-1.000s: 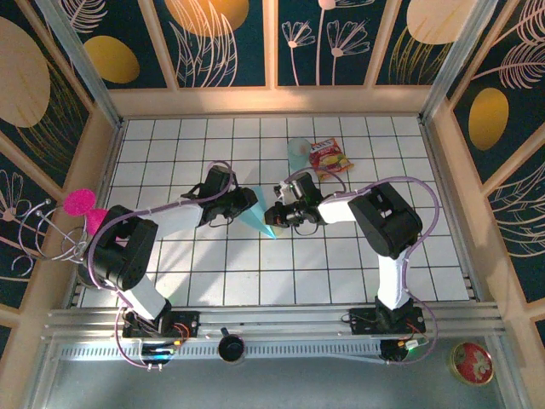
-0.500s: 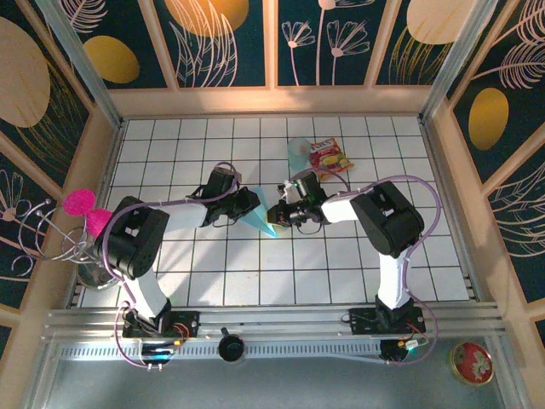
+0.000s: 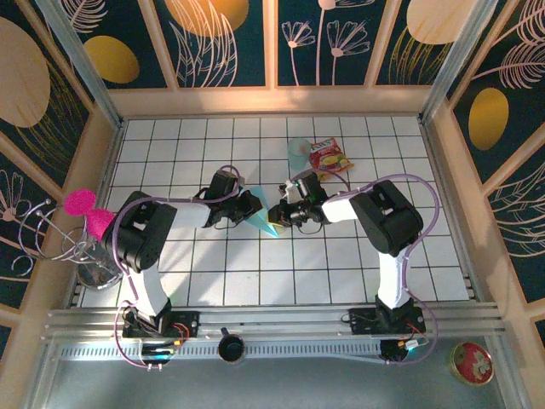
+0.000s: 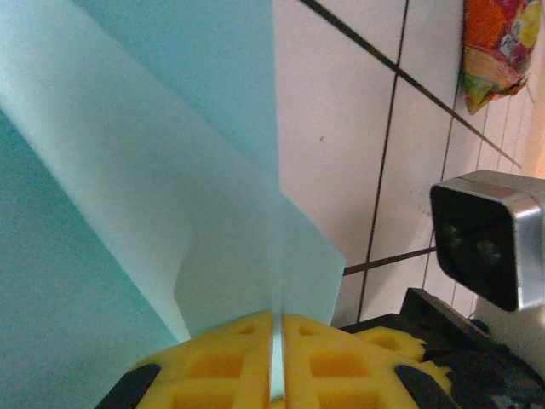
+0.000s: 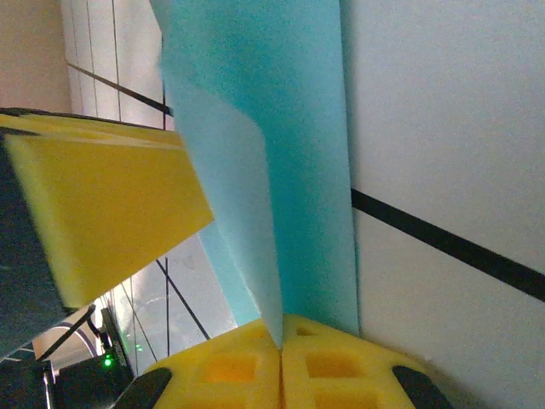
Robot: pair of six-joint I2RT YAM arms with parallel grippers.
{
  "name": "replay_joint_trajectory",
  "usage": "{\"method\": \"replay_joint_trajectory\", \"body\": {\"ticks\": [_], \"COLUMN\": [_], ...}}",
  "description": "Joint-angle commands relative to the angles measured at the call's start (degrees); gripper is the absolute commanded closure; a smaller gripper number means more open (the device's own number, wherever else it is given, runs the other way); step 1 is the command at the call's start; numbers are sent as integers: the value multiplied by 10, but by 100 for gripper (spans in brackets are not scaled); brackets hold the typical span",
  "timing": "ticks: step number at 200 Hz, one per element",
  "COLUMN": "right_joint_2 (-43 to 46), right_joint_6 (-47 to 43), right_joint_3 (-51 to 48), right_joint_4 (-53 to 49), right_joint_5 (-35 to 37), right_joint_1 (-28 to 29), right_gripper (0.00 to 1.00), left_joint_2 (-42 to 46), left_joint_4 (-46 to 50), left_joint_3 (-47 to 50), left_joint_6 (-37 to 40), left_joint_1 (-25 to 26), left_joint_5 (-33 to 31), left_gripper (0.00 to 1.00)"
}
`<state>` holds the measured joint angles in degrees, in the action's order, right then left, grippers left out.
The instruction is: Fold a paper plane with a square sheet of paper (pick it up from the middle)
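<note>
I see the teal paper folded into a narrow pointed wedge. It sits between the two grippers near the middle of the white tiled table, with its tip toward the near edge. In my wrist views its layers rise as thin, smooth, pale flaps.

Both arms reach in from the near edge and bend inward to meet at the paper. The left gripper has its yellow pads pressed together on a paper edge. The right gripper is clamped just as tightly on a fold, facing the left one across the paper.

Beyond them, toward the far edge, a pale blue cup stands just beside a red-and-yellow snack packet. Both are apart from the paper.
</note>
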<state>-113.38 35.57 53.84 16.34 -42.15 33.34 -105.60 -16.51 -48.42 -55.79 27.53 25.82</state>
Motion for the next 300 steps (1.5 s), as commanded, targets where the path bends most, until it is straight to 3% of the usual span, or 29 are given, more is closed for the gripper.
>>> {"method": "replay_joint_trajectory", "body": {"ticks": [1,105,149,300], "right_joint_2": [-7,86,83,27], "right_joint_6": [4,-11,-34,-60], "right_joint_3": [-7,-39,-32,-11], "right_joint_4": [-4,-38,-78,-126], "right_joint_5": [-4,35,91,102], "right_joint_1": [-6,-16,-13,9], "right_gripper": [90,65,65,76], "left_joint_2": [-15,-31,-33,-29], "left_joint_4": [-10,5,5,37], "left_joint_3": [-16,-36,-37,-33], "left_joint_6": [2,11,12,14], "left_joint_1": [-5,-7,-7,-11], "left_joint_5": [16,17,19,-7], "left_gripper": [89,89,89,90]}}
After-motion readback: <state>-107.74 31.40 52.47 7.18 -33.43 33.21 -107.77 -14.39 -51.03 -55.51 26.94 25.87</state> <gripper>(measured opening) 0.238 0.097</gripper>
